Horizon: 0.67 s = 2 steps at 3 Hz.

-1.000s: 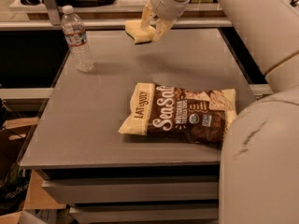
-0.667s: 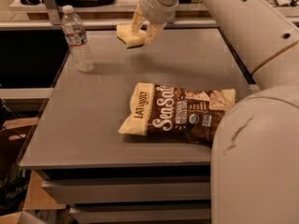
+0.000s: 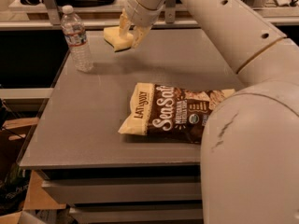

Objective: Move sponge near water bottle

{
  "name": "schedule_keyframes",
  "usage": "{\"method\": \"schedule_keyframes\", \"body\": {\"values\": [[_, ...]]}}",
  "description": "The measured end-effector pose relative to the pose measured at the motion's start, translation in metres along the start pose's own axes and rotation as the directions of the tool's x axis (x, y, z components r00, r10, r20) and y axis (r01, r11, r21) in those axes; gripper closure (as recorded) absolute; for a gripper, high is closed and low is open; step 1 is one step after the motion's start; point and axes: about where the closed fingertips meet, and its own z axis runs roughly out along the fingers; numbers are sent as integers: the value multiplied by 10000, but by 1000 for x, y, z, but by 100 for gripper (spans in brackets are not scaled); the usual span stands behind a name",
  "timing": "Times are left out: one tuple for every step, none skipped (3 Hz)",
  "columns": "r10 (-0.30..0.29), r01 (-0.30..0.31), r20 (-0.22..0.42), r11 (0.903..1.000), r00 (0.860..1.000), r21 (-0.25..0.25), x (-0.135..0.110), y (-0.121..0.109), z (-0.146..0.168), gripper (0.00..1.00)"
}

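Obs. The gripper (image 3: pixel 128 38) is over the far part of the table (image 3: pixel 93 106), hanging from the arm (image 3: pixel 210 17) that reaches in from the right of the view. Its two yellowish fingers (image 3: pixel 123 24) point down and are clamped on the sponge (image 3: pixel 112 35), one on the far side and one on the near side. We see the sponge's own dark underside. It hangs clear above the surface.

Key relation. The water bottle (image 3: pixel 77 40) stands upright near the table's left edge, to the left of the gripper in the view and a little closer to the camera. The sponge's free end sticks out of the fingers toward that side, so its long axis runs roughly along the line to the bottle. Sponge and bottle are near each other but apart, and the table between them is bare.

Judgement. We take the step in hand to be the carry, with the grasp made and the placement not yet done. The next move calls for a short travel leftward and slightly toward the camera, then a release. The risk we note is that the protruding end leads and could tip the light bottle.

The chip bag (image 3: pixel 173 113) lies flat toward the near edge, well off that line.
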Motion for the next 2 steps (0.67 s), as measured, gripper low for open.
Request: {"method": "schedule_keyframes", "body": {"values": [[-202,201,48,9997,9998,158,-9,-15,11,100],[-299,298,63,9993,9995,215,-17,-30,37,100]]}}
